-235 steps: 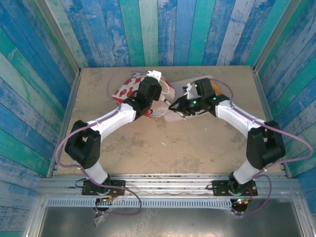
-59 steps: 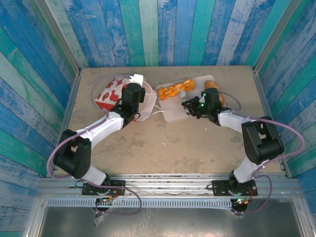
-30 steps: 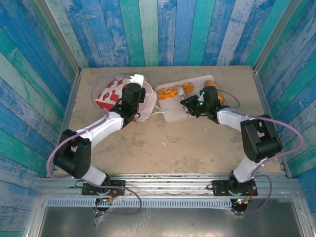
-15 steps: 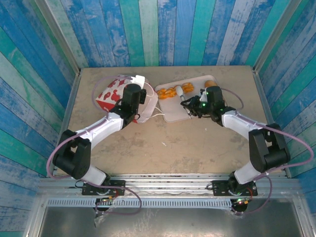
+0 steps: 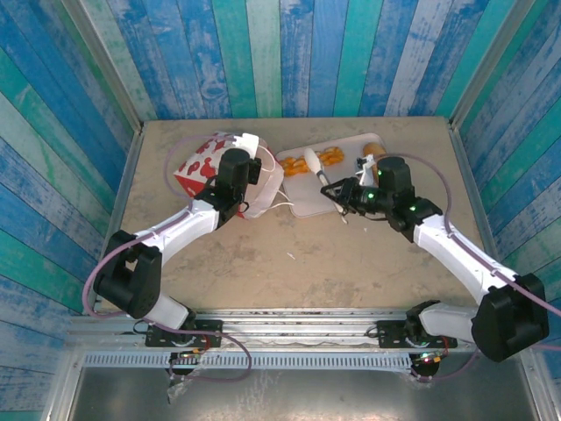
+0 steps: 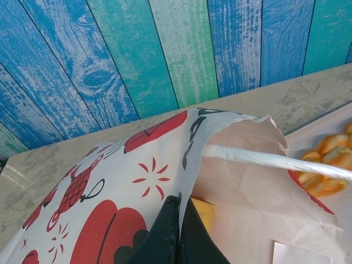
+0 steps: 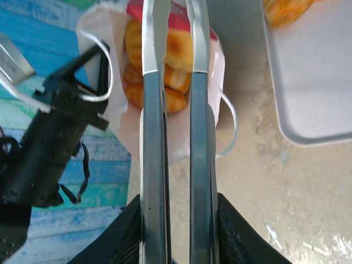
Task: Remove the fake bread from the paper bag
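Change: tongs withdrawn from tray, aimed 11 o'clock | right pincer: clamping tongs | left pincer: pinching paper bag | pending: fake bread inside

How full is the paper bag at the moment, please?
Not empty: several golden-orange bread pieces lie inside the paper bag, at its open mouth, seen beyond the tongs.

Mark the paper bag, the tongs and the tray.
paper bag (image 6: 110, 187), left wrist view, its red-printed side wall.
tongs (image 7: 153, 137), right wrist view, one metal arm.
tray (image 7: 313, 82), right wrist view, bare white floor.
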`<state>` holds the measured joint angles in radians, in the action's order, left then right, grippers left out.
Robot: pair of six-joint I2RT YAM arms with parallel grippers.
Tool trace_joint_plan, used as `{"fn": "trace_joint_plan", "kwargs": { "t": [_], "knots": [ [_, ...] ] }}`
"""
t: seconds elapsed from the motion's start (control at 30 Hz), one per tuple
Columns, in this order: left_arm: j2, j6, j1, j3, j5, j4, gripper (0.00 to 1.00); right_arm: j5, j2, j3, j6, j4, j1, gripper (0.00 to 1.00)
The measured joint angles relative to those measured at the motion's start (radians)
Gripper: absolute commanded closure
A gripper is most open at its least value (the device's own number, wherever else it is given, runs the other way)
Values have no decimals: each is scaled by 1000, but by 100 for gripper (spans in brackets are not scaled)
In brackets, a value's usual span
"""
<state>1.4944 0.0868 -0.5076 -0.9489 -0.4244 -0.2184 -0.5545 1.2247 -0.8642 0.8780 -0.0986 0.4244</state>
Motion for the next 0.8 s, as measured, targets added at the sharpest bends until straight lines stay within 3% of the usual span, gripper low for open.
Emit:
{"fn": "trace_joint_plan", "kwargs": {
  "t": [0.37,0.8],
  "knots": [
    [0,-1,0,0,24,-6,100,6,145,-113,-43,-101,145,65],
    [0,-1,0,0,87,-5,100,-19,446,-333,-66,-103,165,58]
  ]
}}
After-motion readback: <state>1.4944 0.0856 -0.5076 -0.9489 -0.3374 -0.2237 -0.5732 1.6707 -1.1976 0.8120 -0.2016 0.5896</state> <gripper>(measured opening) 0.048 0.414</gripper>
